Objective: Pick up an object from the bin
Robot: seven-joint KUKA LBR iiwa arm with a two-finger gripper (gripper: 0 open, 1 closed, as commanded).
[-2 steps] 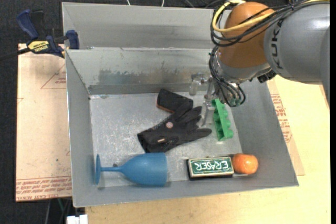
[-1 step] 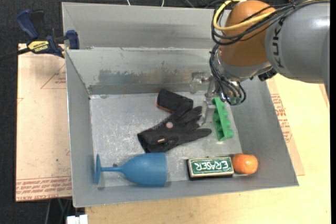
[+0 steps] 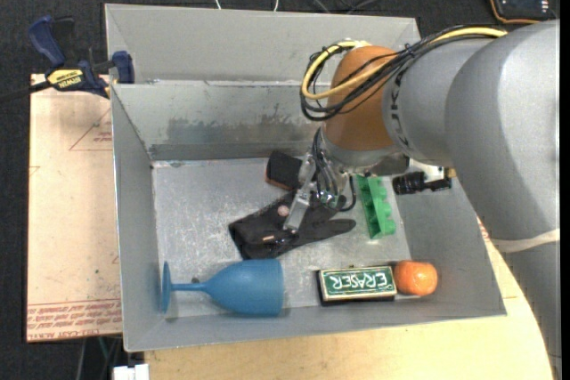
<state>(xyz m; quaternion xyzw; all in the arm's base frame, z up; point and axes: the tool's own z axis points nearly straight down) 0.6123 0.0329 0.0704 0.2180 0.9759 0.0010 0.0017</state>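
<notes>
While down at the flat black piece (image 3: 258, 236) mid-bin, cannot tell opening of gripper (image 3: 295, 218). Best to close on its raised edge, lift straight, avoid the green block (image 3: 378, 207).

The tool (image 3: 297, 214) hangs over a flat black thing (image 3: 258, 236).

Along the front wall of the bin (image 3: 134, 218) are laid a goblet (image 3: 236, 287) at the left, an eraser (image 3: 357, 283), and a ball (image 3: 416, 278) in the right corner.
</notes>
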